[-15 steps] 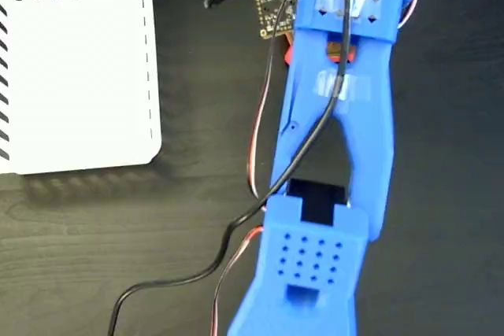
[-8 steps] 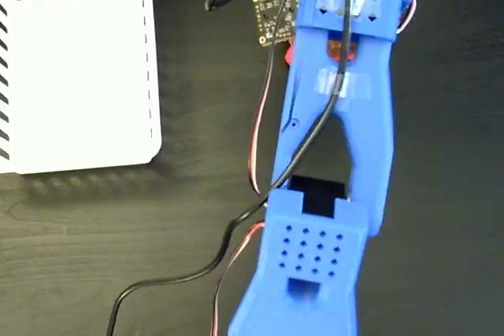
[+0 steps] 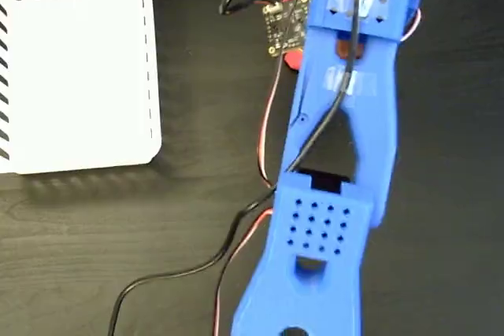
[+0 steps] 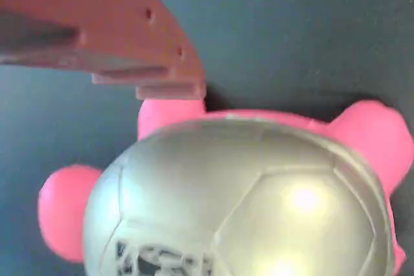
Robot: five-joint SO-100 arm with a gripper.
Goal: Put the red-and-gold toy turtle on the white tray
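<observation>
Your arm is shifting right versus a second ago. Turtle (image 4: 246, 198) is sitting under the end effector (image 4: 171, 88), tray (image 3: 75, 64) at 9 o'clock. Can't tell jaw state.

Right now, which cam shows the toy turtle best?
The wrist view: the toy turtle fills the frame, its shiny domed shell and pink limbs clear, with one gripper finger just above it. In the fixed view only a red sliver peeks out beside the blue arm, which covers the rest.
</observation>
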